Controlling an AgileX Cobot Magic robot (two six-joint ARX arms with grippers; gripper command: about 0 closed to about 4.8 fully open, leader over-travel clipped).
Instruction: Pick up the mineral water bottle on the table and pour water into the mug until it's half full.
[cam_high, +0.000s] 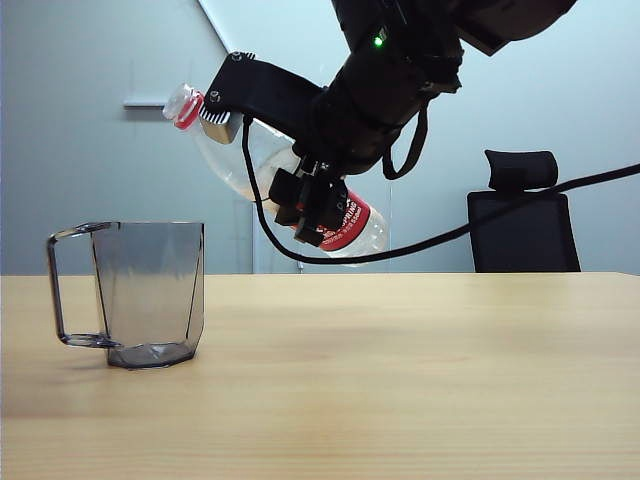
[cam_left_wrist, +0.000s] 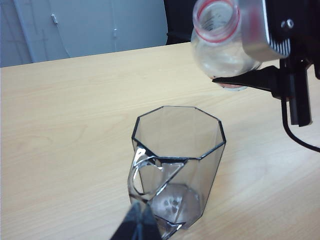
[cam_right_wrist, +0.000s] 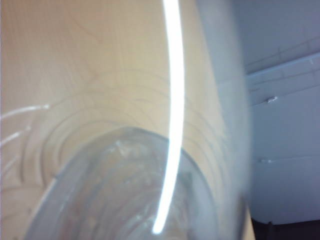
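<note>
The mineral water bottle (cam_high: 300, 175) is held tilted in the air, clamped at its labelled body by the fingers of the right gripper (cam_high: 312, 208), its uncapped mouth pointing toward the mug (cam_high: 150, 292). The mug is seen upright on the tabletop (cam_high: 420, 370), below and beside the bottle's mouth. Only a dark tip of the left gripper (cam_left_wrist: 137, 225) is visible near the mug's handle, its fingers apparently together.

Clear glossy plastic bottle (cam_high: 262, 160), smoky mug (cam_high: 148, 292); wood-grain table (cam_high: 400, 380) (matt).

The transparent grey faceted mug (cam_high: 150, 295) stood on the light wood-grain surface (cam_high: 420, 370); the clear plastic bottle (cam_high: 250, 160), tilted, was above it, rightward.
</note>
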